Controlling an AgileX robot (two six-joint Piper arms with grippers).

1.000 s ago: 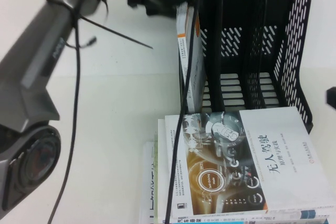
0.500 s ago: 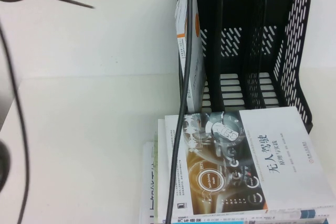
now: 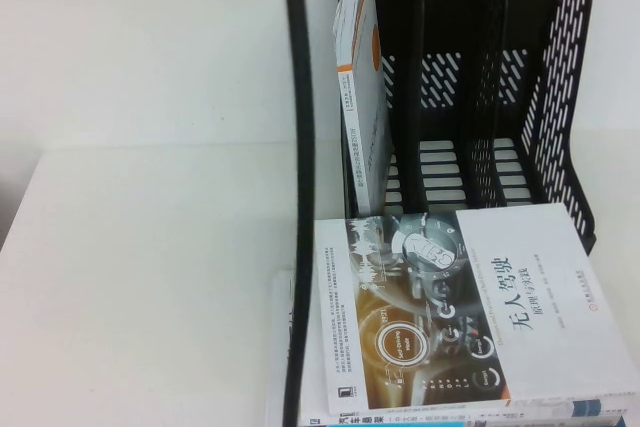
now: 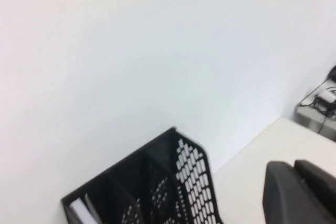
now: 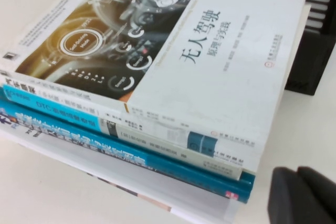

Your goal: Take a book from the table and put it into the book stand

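Since a second ago, the left arm has been lifted clear of the high view, so that only a black cable (image 3: 296, 197) is seen hanging down the middle of it, nearer the camera than before. One book (image 3: 362, 97) is stood on edge in the leftmost slot of the black book stand (image 3: 560, 97), tilted slightly, with no gripper on it; the other two slots are seen to be bare. A stack of books (image 3: 470, 317) is laid flat on the table (image 3: 150, 277) just in front of the stand, the top book (image 5: 173, 51) bearing a car dashboard picture and Chinese lettering, its far edge close against the stand's base. The left gripper (image 4: 302, 192) is raised well above the table and turned toward the wall and the stand's top; only a dark part of it is shown, so whether it is open or closed cannot be told. The right gripper (image 5: 304, 198) is held low beside the stack's near corner, closed and empty. The placing step is judged finished for one book, with the arm pulled away. If another book is wanted, the top one would need to be gripped by an edge, turned upright and lowered into a free slot.
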